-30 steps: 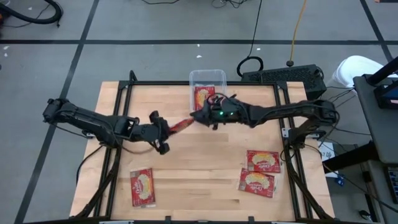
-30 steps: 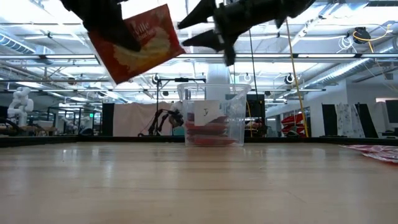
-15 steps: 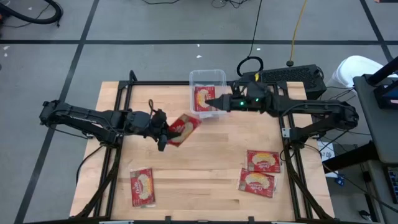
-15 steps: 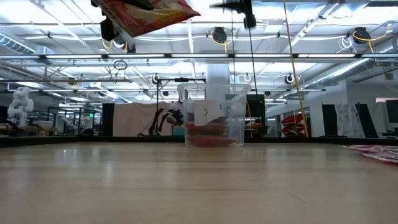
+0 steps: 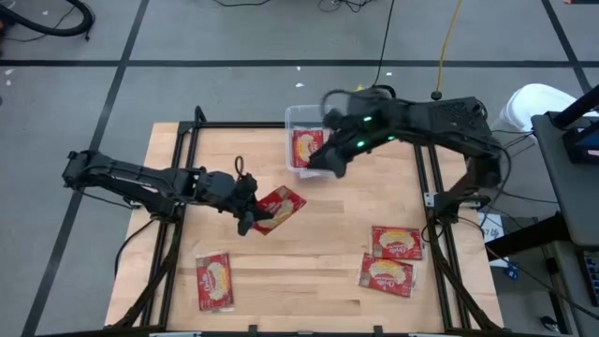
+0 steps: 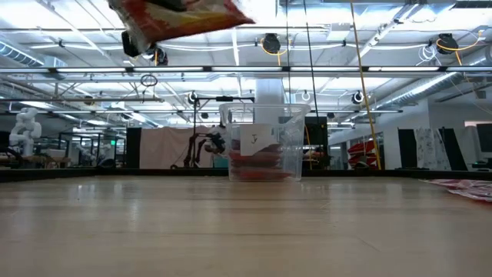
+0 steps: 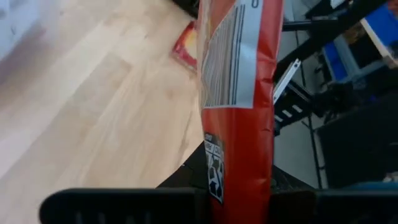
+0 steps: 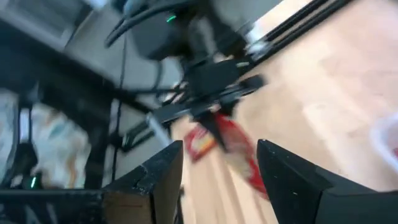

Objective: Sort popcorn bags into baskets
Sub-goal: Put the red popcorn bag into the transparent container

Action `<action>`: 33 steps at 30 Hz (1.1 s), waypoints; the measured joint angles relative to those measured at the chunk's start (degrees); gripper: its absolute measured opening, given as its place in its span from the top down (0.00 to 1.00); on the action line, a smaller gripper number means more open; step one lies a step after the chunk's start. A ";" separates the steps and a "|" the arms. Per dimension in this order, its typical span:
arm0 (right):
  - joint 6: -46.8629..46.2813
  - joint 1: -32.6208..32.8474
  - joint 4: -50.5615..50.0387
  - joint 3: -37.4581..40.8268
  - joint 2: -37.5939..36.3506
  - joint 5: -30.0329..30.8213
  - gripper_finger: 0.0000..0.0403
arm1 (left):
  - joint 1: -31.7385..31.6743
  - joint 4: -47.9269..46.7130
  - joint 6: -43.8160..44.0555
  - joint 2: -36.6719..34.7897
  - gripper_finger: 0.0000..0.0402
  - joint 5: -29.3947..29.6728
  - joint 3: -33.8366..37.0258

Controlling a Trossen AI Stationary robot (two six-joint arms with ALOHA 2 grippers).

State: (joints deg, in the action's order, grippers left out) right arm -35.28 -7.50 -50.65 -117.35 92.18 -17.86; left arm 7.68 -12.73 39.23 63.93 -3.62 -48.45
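**benchwatcher:** so the popcorn bag is now with the left tool, clamped on one end and held up off the bench, just left of centre in the high view. A second ago only the left tool held it, with the right one open near its free end, so no handover yet. Left wrist view shows the bag edge-on, barcode side out, pinched between the fingers

**tub_guy:** and the right one?

**benchwatcher:** right tool has backed off and swung back up toward the basket, which sits at the upper middle of the frame. Its fingers are spread with nothing between them in its own wrist view. Basket already has at least one bag in it

**tub_guy:** weird, holding it away from the basket?

**benchwatcher:** yeah, the held bag is now below and left of the basket, clearly apart from it. My guess is a regrip or flip before the drop. Still on the bench: one bag at lower left and two at lower right, so plenty left to sort
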 joint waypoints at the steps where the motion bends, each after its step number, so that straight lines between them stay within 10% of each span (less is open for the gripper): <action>1: 1.39 0.26 -0.61 -1.36 1.53 -1.72 0.51 | 0.15 -0.36 0.92 0.27 0.91 0.00 0.00; 7: 10.45 2.12 -1.80 -2.62 8.64 -9.13 0.51 | 2.58 -1.81 2.08 2.01 0.90 -0.96 0.19; 33: 35.73 9.15 3.89 2.17 23.48 -4.48 0.51 | 5.92 0.94 1.65 11.12 0.89 -1.29 0.18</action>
State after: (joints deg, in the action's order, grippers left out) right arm 0.45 1.65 -46.77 -115.18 115.66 -22.35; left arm 13.61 -11.79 40.88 75.05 -4.91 -48.27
